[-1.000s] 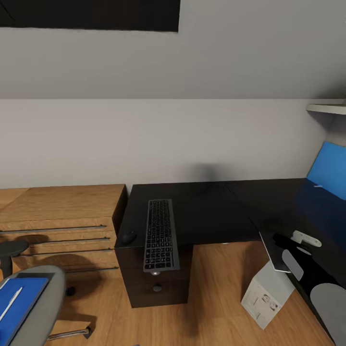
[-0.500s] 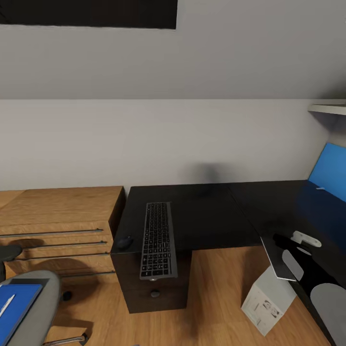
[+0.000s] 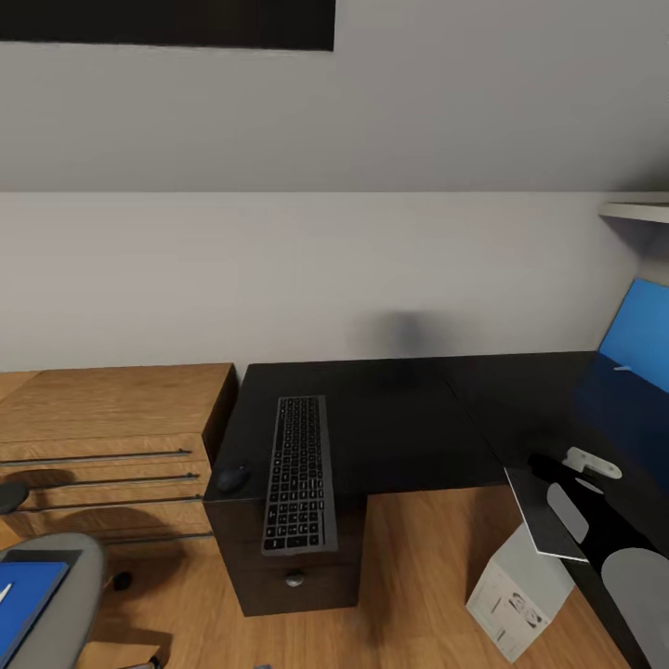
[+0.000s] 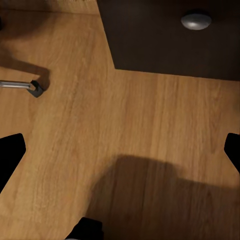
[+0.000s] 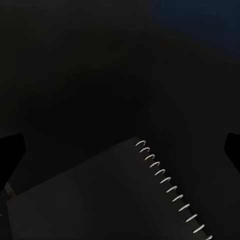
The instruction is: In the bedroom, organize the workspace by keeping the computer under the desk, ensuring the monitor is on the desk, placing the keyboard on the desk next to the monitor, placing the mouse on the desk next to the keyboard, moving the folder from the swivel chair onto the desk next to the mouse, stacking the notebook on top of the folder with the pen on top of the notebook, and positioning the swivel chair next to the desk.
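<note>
The right gripper [image 5: 120, 150] hangs with fingers wide apart, holding nothing, and the notebook [image 5: 115, 200] lies on the desk [image 5: 75, 75] just beyond it. The left gripper [image 4: 120, 150] is spread too, empty above the floor [image 4: 125, 140], a desk drawer knob [image 4: 196, 21] farther ahead.

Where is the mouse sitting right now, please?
In the head view, the mouse sits on the desk's near left corner, just left of the keyboard and beside the oak drawer unit.

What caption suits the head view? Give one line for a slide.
Black keyboard overhanging the desk front edge, mouse beside it, computer on the floor below.
</note>
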`<state>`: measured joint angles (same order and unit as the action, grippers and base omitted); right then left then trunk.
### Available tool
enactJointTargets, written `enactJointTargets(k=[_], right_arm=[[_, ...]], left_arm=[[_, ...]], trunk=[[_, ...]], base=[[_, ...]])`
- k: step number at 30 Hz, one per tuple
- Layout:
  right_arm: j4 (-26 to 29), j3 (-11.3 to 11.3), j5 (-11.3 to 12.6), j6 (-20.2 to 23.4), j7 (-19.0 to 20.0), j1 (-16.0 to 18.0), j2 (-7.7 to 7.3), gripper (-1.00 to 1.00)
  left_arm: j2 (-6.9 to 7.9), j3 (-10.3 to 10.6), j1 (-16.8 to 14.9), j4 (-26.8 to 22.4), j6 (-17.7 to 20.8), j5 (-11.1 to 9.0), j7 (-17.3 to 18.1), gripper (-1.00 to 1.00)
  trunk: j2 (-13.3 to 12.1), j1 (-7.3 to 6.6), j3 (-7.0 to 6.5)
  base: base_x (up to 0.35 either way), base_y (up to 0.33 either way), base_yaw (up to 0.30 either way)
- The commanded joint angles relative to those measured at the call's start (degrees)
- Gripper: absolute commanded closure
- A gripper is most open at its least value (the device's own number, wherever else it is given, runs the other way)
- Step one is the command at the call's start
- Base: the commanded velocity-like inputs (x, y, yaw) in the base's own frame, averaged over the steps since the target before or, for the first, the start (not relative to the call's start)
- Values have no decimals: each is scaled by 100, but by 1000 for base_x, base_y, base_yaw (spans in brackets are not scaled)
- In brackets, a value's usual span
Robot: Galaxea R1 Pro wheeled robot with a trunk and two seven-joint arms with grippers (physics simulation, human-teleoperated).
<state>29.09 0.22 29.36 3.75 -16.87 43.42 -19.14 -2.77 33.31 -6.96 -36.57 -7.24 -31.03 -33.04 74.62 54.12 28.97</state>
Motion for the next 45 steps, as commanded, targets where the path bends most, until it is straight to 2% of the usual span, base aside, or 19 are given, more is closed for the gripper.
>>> enactJointTargets(k=[1,5,12,25,45], right_arm=[[8,0,23,42,-1,0,-4,-100],[-28,-52,114,89,88,0,-17,-100],[-63,-200,375,502,167,0,-33,-100],[-70,-249,454,726,177,0,-79,-100],[-63,-250,456,732,175,0,-89,-100]], left_arm=[[5,41,-8,-7,-39,-61,-39,-100],[6,33,-8,-89,-40,-61,-57,-100],[9,19,-8,-239,-40,-68,-76,-100],[5,18,-8,-271,-35,-69,-89,-100],[40,16,-8,-254,-32,-71,-49,-100]], trunk=[[3,0,6],[3,0,6],[284,154,131],[806,439,365],[806,439,365]], base=[[10,-5,0],[6,-3,0],[1,-1,0],[0,0,0],[-51,45,0]])
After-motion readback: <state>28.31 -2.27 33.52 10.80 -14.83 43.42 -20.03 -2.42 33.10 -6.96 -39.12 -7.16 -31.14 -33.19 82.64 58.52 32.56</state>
